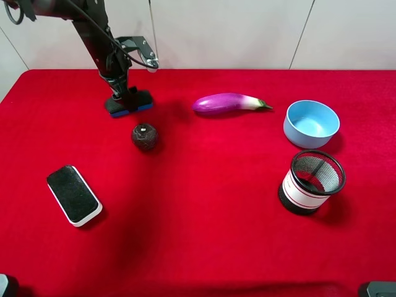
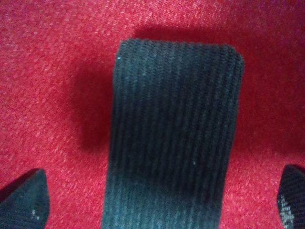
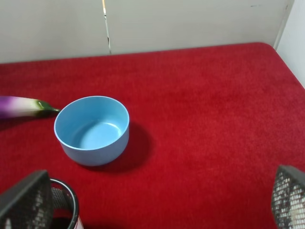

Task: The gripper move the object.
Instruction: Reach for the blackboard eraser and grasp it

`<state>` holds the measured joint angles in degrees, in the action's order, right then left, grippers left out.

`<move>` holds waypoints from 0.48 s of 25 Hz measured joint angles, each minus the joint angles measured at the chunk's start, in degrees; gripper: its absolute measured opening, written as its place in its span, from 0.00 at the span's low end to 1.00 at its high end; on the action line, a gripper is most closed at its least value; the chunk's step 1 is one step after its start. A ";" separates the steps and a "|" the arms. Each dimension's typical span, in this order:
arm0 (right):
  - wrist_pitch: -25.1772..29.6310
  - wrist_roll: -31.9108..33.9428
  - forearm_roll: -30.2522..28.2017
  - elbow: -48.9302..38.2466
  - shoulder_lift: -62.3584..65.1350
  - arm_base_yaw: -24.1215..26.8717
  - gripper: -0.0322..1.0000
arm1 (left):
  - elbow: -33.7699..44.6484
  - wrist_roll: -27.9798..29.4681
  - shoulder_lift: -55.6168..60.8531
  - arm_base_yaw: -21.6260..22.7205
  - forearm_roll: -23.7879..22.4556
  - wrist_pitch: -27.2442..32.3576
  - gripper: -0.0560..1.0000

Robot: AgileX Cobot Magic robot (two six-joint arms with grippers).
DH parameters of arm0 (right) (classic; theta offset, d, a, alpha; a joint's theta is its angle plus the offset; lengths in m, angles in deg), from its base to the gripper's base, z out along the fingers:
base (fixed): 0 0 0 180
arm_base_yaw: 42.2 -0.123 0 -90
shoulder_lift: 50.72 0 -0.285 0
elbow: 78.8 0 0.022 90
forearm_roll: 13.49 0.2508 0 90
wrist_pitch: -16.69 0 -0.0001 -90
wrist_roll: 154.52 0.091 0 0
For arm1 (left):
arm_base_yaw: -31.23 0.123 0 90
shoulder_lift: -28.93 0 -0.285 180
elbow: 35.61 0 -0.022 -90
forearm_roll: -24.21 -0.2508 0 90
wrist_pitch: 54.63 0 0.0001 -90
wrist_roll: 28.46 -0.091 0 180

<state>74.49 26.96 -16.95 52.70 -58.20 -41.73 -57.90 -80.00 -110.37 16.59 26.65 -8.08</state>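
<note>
Blue bowl (image 3: 93, 151) on red cloth (image 3: 205, 119)

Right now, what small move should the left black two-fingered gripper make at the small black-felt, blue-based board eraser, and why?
Probably close the left gripper on the small black-felt eraser. It lies between the open fingertips, with red cloth showing on both sides, so nothing is gripped yet.
</note>
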 joint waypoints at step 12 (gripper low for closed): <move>0.00 0.00 0.00 0.00 0.00 0.00 0.70 | -0.59 -1.84 -3.20 0.00 1.49 -2.48 0.93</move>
<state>74.49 26.96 -16.95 52.70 -58.20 -41.73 -58.49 -81.84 -113.57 16.59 28.14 -10.57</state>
